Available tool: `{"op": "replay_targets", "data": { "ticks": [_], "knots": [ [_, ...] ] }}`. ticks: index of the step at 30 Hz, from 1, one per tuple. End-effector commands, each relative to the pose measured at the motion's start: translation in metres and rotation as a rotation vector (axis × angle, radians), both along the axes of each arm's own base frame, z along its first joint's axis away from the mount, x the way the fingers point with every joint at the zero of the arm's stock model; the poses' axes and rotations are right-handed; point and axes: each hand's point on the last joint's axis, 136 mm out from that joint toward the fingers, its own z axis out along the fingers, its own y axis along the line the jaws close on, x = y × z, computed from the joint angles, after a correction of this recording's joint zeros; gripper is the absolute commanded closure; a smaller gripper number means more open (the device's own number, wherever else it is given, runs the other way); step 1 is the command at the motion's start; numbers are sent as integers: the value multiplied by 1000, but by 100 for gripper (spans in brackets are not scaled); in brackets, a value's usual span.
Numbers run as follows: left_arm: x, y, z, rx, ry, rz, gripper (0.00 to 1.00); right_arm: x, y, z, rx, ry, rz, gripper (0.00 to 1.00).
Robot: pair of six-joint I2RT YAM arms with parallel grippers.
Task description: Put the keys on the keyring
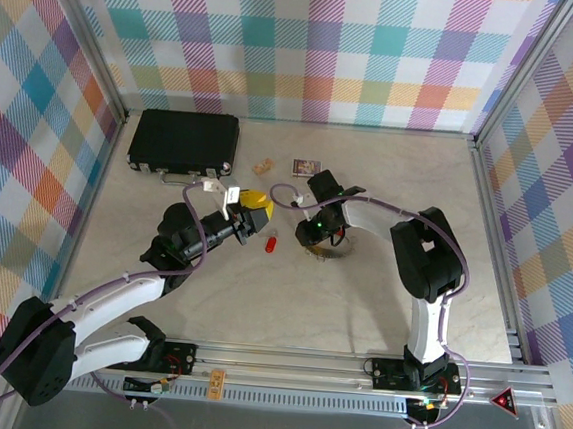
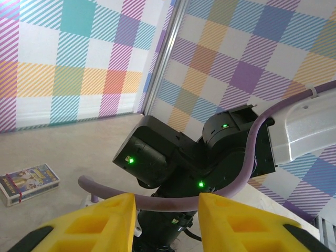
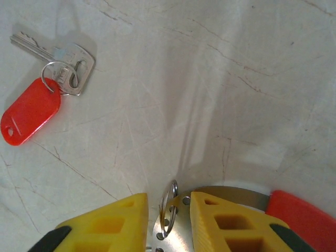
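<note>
Between the fingers of the right gripper (image 3: 168, 220), at 6 o'clock in its wrist view, is the keyring (image 3: 231, 193). A small wire loop of it stands upright in the gap, and its red sleeve (image 3: 299, 215) is at 4 o'clock. The jaws are partly open and, as far as I can see, grip nothing, because a small gap shows on each side of the loop.

The key (image 3: 55, 55), with its red tag (image 3: 29, 113), lies flat on the table (image 3: 236, 79) at 10 o'clock, well apart from the ring. Seen from above, the left gripper (image 1: 255, 205) hovers at 11 o'clock of the key, also partly open and empty.

I see three risks. The loop is thin and free, so closing fingers may push it flat or aside instead of catching it. The flat key may slide when pinched. The two arms also work near each other and could collide.
</note>
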Motion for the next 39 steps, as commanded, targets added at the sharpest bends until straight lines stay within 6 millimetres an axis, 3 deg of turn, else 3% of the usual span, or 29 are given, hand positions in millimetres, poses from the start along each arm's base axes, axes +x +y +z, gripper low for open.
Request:
{"op": "replay_targets", "data": {
  "ticks": [1,15,26,39],
  "knots": [
    [0,6,4,-4,-27,17,63,3,11,26,59,-11,-19,69],
    [1,8,5,3,-33,32,62,13,7,53,66,-36,-99,60],
    [2,12,6,5,-40,57,61,-4,4,36,-93,17,-31,61],
    [0,15,7,6,-44,65,61,-7,7,15,-162,61,-6,62]
  ]
}}
